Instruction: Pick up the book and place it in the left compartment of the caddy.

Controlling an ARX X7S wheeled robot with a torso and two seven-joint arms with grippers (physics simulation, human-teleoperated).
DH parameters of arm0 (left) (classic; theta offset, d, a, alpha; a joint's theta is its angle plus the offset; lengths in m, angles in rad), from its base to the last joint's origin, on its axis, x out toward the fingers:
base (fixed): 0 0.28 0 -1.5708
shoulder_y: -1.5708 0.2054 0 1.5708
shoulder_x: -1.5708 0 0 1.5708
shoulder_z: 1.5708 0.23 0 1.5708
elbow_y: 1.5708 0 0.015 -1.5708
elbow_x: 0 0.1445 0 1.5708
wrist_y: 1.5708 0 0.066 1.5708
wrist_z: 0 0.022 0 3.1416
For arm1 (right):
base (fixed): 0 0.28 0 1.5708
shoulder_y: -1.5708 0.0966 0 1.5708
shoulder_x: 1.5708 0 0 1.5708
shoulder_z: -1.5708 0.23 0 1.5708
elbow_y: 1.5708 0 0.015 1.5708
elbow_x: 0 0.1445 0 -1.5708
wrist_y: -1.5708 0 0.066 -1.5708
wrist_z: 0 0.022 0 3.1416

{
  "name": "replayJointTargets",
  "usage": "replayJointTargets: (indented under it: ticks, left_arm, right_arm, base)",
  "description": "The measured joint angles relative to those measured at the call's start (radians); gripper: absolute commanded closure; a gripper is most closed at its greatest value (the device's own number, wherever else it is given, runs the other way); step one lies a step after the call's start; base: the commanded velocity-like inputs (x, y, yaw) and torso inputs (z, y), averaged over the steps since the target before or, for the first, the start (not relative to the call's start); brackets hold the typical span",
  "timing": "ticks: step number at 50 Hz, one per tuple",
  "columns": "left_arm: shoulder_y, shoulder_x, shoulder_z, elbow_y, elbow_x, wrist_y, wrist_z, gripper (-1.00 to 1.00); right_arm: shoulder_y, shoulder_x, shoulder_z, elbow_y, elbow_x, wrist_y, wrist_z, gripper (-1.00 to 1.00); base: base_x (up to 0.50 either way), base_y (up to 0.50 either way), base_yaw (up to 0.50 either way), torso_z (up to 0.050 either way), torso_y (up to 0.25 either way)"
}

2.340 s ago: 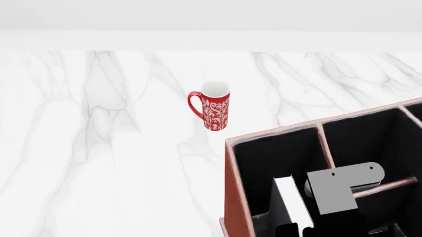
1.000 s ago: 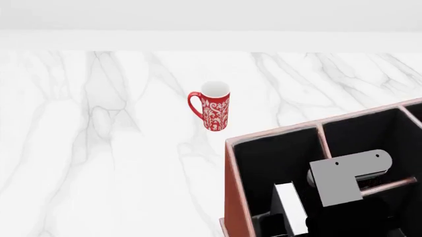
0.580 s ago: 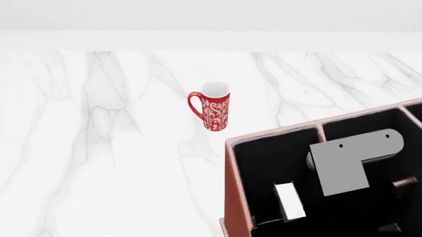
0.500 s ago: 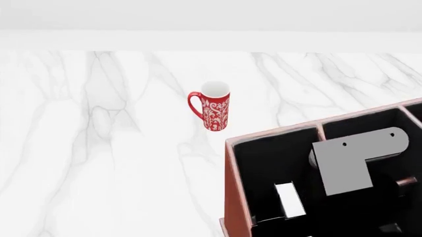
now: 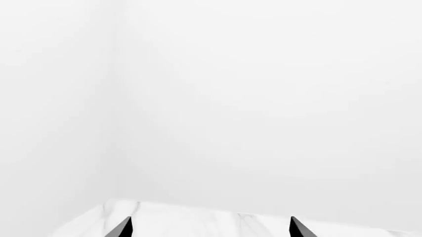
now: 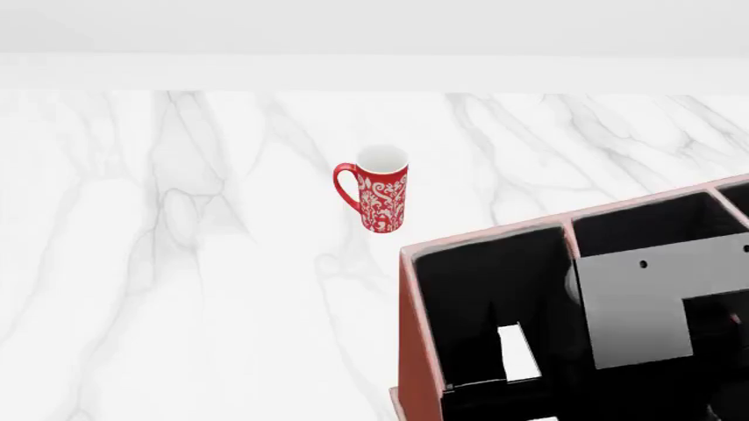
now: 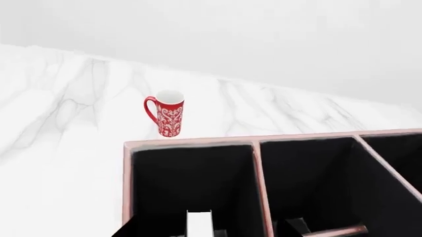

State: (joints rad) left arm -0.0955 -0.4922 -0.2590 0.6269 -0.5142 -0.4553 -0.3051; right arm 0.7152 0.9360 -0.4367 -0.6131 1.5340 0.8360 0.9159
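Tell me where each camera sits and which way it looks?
Head view: from the robot's head, looking down at the marble table, red patterned mug and reddish-brown caddy; a grey arm bracket shows.
Left wrist view: faces a blank white wall; two black fingertips show.
Right wrist view: above the caddy, facing the mug.
Head and right wrist views share mug, caddy and black book with white page edges.

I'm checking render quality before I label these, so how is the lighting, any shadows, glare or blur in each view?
Head view: flat, even light, sharp; the mug casts almost no shadow, and the caddy interior is near-black, hiding detail around the book. Right wrist view: equally sharp, no glare. Left wrist view: mostly featureless white wall.
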Motion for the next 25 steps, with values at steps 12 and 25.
replayJointTargets:
  ticks: [12, 25]
  left_arm:
    - [0.029, 0.005, -0.026, 0.048, -0.036, 0.006, 0.000, -1.00]
    - [0.058, 0.007, -0.059, 0.090, -0.072, 0.013, 0.001, -1.00]
  right_arm:
    - [-0.038, 0.005, 0.019, -0.089, -0.029, -0.038, 0.057, -1.00]
    - [-0.090, 0.000, 0.027, -0.182, -0.109, -0.072, 0.115, -1.00]
  base:
    - [0.00, 0.00, 0.00, 0.000, 0.000]
    - [0.00, 0.00, 0.00, 0.000, 0.000]
